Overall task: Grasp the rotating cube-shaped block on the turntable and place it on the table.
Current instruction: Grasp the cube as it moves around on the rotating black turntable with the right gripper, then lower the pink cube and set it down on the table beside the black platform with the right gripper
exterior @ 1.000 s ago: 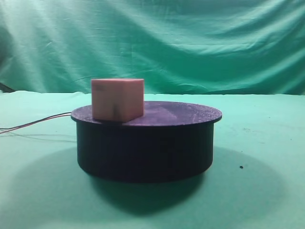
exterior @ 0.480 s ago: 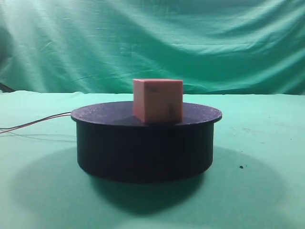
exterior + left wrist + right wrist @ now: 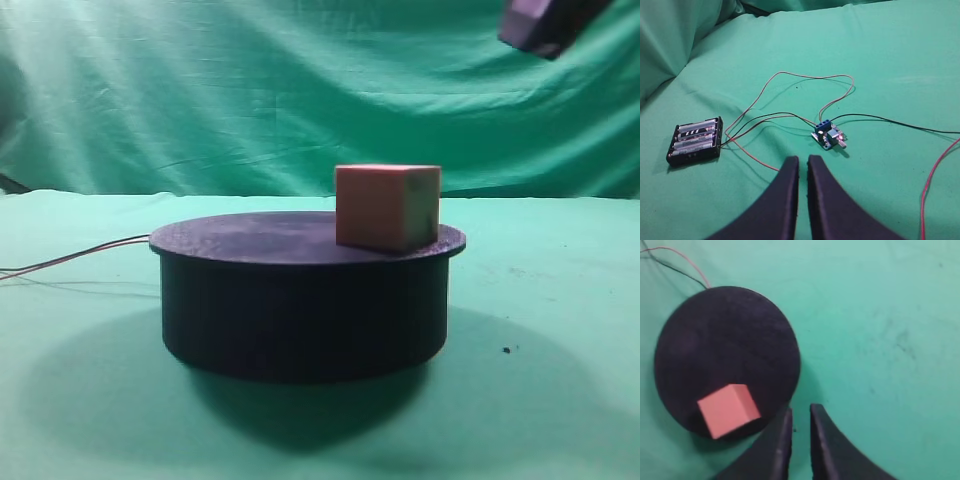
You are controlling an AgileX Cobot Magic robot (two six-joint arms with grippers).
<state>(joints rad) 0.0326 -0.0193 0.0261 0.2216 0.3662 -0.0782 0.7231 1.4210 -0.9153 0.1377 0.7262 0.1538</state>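
Sitting untouched near turntable (image 3: 300, 300) right edge: cube-shaped block (image 3: 387, 206). Right end effector (image 3: 799, 415) high above disc rim, fingers nearly closed, holding nothing. Left end effector (image 3: 802, 165) likewise near-closed, empty, over battery pack (image 3: 695, 141) & wiring. Grasp, lift, placing on surface (image 3: 560, 300) all left to do.

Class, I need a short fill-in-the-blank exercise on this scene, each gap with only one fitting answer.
1. The cube rests on the black ____.
2. The cloth covering the table is ____.
3. In the left wrist view, the battery pack lies to the ____ of the circuit board.

Missing words: turntable; green; left
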